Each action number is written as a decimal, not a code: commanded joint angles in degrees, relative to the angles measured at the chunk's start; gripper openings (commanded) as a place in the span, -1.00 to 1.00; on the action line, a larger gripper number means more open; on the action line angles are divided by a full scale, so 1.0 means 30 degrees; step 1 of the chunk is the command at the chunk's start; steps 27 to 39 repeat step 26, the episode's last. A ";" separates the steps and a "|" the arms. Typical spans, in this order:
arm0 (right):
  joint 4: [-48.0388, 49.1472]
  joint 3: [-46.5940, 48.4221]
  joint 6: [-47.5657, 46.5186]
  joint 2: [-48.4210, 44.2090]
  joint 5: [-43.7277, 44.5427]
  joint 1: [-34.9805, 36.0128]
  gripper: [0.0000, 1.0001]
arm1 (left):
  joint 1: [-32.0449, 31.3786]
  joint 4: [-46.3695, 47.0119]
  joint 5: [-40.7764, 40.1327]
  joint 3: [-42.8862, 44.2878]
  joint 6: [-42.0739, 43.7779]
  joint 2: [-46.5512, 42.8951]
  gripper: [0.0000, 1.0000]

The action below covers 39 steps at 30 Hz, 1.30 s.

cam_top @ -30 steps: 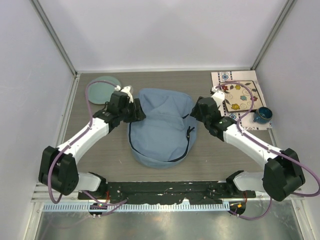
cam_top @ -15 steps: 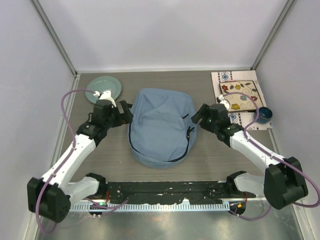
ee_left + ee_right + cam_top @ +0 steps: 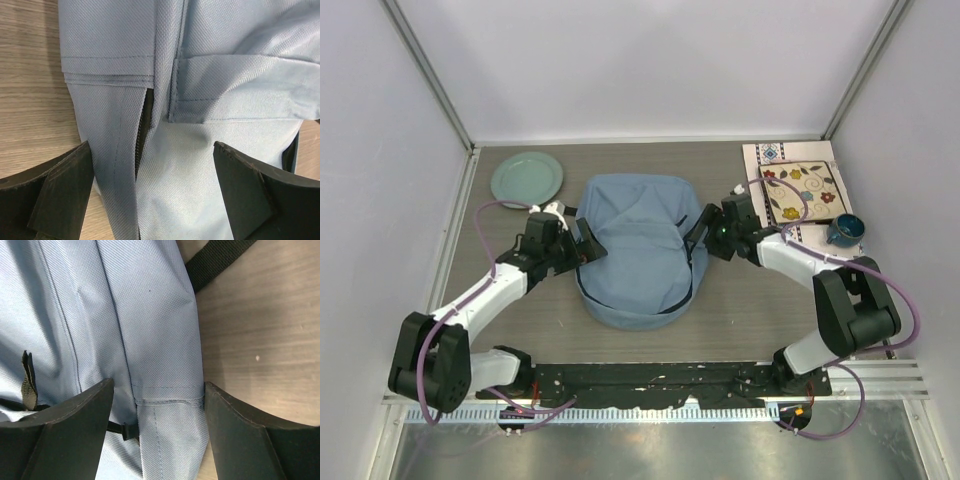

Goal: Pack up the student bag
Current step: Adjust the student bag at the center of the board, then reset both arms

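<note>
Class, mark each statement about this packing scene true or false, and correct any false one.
1. The student bag lies between the left gripper and the right gripper. True.
2. The green plate rests on the bag. False: it lies on the table, apart from the bag, at the far left.
3. Both grippers are open. True.
4. The blue cup stands next to the plate. False: it is on the right side, by the patterned mat.
</note>
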 commanded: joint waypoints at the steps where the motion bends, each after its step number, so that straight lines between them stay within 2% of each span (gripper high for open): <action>1: 0.0534 0.2294 -0.0815 0.0075 -0.0018 0.0048 0.52 | 0.0036 0.0191 -0.0150 0.0769 0.0039 -0.0916 0.99; 6: -0.1518 0.2180 -0.2219 -0.2407 0.5185 0.0048 0.62 | 0.0036 -0.3179 -0.4156 0.1944 0.1239 -0.1855 0.99; 9: -0.2280 0.1740 -0.2837 -0.4166 0.7243 -0.0010 0.70 | 0.0065 -0.3800 -0.5801 0.2297 0.1592 -0.2675 0.99; 14: -0.3105 0.1126 -0.3453 -0.6134 1.0821 -0.0010 0.75 | 0.0094 -0.3800 -0.7008 0.2501 0.1799 -0.3467 0.99; 19: -0.1525 -0.0252 -0.4622 -0.8154 1.2201 -0.0010 0.77 | 0.0095 -0.4619 -0.7652 0.3262 0.2180 -0.3438 0.99; 26: -0.0822 -0.1129 -0.6467 -0.9094 1.4514 -0.0011 0.78 | 0.0095 -0.4972 -0.8560 0.3206 0.2561 -0.3907 0.99; 39: -0.0822 -0.1129 -0.6467 -0.9094 1.4514 -0.0011 0.78 | 0.0095 -0.4972 -0.8560 0.3206 0.2561 -0.3907 0.99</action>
